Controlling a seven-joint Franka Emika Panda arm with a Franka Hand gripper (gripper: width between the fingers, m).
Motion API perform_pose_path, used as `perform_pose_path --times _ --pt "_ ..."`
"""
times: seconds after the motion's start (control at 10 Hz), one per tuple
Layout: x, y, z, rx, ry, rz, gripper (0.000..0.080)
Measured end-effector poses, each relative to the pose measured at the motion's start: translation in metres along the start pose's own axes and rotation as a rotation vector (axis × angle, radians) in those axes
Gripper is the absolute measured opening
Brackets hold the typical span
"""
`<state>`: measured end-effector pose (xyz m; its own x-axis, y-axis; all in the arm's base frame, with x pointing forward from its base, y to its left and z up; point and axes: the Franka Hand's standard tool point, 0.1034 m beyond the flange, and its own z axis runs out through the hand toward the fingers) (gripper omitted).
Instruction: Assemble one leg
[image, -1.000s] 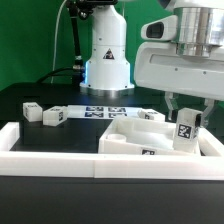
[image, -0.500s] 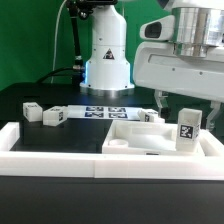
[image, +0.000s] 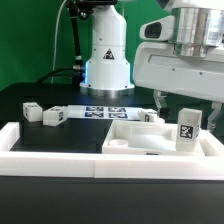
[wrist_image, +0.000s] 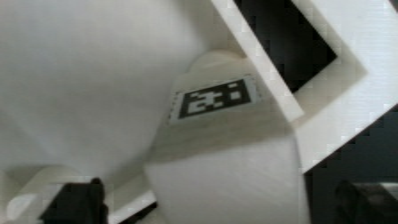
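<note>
Exterior view: hand (image: 181, 104) mostly hidden behind its white housing; fingers visible either side of the leg, so jaw can be seen to be open. Leg (image: 186, 131) base hidden behind the front rail (image: 60, 163). Wrist view: leg (wrist_image: 217, 150) cut off at the frame edge, fingers (wrist_image: 77, 200) dark, blurred, cropped.

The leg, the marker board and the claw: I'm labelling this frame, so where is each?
the leg (image: 187, 130): exterior view, on its tagged face.
the marker board (image: 100, 111): exterior view, on its tagged top.
the claw (image: 186, 108): exterior view, midway between its fingertips, above the leg.
</note>
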<state>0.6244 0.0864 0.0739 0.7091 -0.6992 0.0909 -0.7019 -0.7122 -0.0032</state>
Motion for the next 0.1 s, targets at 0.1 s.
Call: perform_pose_path --times 0.1 --pt "0.0000 0.0000 0.0000 0.000 0.000 0.000 0.0649"
